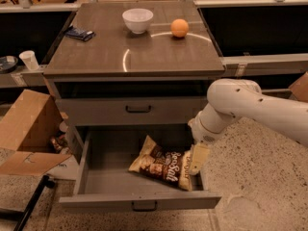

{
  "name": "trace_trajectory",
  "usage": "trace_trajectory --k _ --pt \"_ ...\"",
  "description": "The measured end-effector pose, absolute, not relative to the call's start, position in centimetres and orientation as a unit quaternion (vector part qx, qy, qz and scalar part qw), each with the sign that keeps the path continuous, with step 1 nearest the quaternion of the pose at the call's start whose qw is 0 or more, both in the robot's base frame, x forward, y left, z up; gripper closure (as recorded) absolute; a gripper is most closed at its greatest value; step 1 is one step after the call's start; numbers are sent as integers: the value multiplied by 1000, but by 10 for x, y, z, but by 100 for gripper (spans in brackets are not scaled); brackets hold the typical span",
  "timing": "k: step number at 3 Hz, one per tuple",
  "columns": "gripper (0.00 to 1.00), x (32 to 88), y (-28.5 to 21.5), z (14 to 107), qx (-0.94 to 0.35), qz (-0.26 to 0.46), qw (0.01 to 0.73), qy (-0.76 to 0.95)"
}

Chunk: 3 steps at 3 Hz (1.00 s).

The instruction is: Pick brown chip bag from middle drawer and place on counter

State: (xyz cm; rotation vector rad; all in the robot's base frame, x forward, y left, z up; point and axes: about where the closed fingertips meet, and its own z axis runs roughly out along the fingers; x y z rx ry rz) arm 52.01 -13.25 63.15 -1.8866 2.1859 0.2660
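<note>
Camera view: glossy brown wood-grain counter (pixel 96 57) bears white bowl (pixel 137 19), orange ball (pixel 179 27); grey metal middle drawer (pixel 106 179) below holds crinkly brown chip bag (pixel 162 164); gripper (pixel 198 159) beside bag, grip unreadable.

Tabletop (pixel 96 57): glossy brown-grey wood-grain, above the drawer.
Drawer (pixel 103 179): matt grey metal, smooth floor.
Bag (pixel 161 163): crinkly brown film, slight sheen, in the drawer.
Hand (pixel 198 160): smooth cream plastic, at the drawer's right side.
Box (pixel 24 124): matt cardboard, left of the drawer.
</note>
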Motion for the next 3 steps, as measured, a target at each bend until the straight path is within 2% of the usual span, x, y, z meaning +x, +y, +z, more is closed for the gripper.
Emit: trace_trajectory --k 1,3 --pt "0 520 -132 631 -646 91 121 748" --pt "0 529 -115 545 -651 114 100 744"
